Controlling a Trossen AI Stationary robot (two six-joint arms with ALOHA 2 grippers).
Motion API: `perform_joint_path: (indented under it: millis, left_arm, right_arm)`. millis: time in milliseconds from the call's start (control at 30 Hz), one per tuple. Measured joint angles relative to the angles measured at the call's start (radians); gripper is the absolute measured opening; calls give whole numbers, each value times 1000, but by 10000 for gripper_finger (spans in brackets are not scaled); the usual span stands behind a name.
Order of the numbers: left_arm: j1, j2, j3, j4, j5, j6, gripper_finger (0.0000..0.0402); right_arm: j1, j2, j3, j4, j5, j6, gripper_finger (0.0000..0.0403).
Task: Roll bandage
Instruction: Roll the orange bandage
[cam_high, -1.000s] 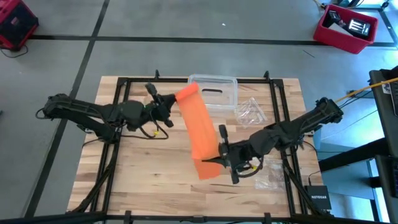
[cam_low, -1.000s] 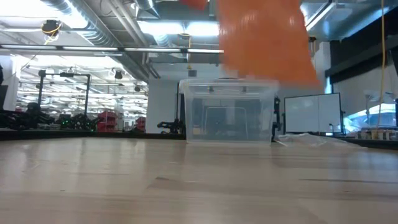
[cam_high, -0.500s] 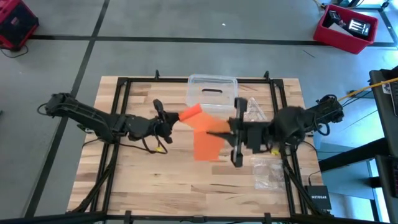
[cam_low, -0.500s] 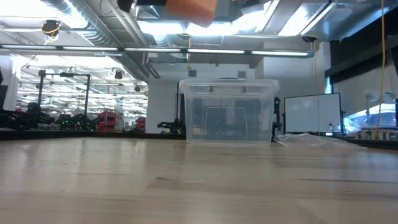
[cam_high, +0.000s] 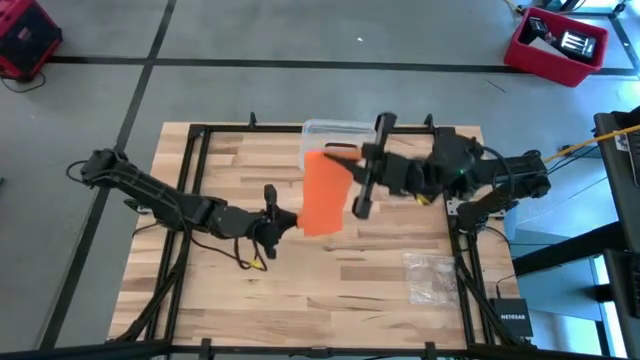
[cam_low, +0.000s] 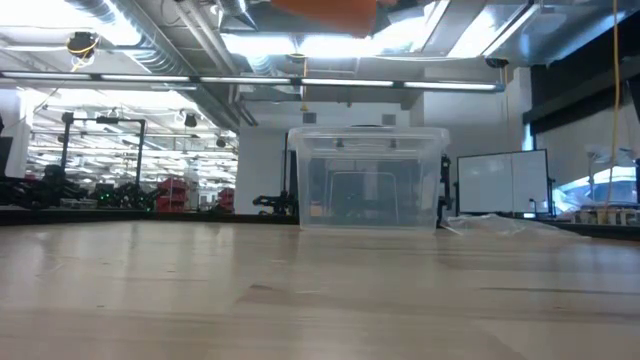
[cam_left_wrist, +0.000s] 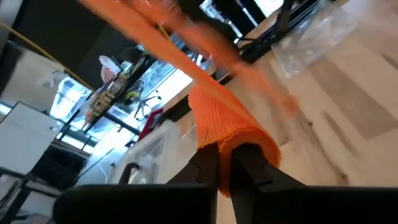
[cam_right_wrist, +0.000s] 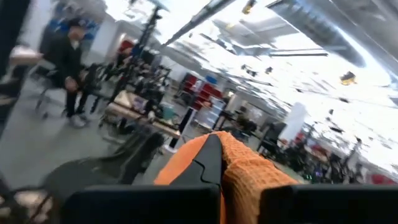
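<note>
Bandage (cam_high: 322, 193) is light, limp fabric; left gripper (cam_high: 283, 222) and right gripper (cam_high: 352, 170) each pinch one end; grip ends.

The right claw (cam_high: 352, 176) now swings to the desk's far side; the bandage (cam_high: 322, 195) hangs shorter, the left claw (cam_high: 288, 222) nearer.

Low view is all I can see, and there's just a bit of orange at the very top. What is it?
Observer: That's the bandage, a flat orange strip held up above the table.
Operator: Who's holding it?
Observer: Both arms. The left jaws are shut on the end farther from the clear box, and the right jaws are shut on the end beside it.
Operator: Is it rolled up yet?
Observer: No. The high view shows it spread flat, with no roll.
</note>
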Motion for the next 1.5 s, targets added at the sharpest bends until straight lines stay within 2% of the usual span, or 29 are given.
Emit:
perform_joint_path:
  millis: [200, 400, 567, 800, 1033, 1167, 1333, 1500]
  left_arm:
    - [-23, 41, 0, 24, 0, -6, 8]
    - [-42, 105, 0, 127, -1, 5, 13]
    - [-81, 129, -1, 206, 4, 2, 14]
    - [-160, 128, -2, 360, 10, 46, 15]
    - [-222, 127, -2, 397, 10, 50, 15]
    - [-243, 127, -2, 405, 9, 32, 15]
    - [-258, 127, -2, 406, 10, -21, 15]
    - [-258, 127, -2, 339, 11, -175, 15]
  right_arm:
    - [-102, 0, 0, 40, -18, 78, 5]
    - [-197, 11, 0, 14, -7, 180, 5]
    - [-258, 52, 0, -69, 6, 190, 5]
    - [-325, 147, 0, -189, -27, 289, 5]
    - [-335, 247, 0, -322, -29, 329, 12]
    - [-335, 293, 0, -362, -43, 335, 57]
    - [-334, 325, 1, -438, -124, 340, 145]
    - [-335, 325, 1, -558, -278, 474, 220]
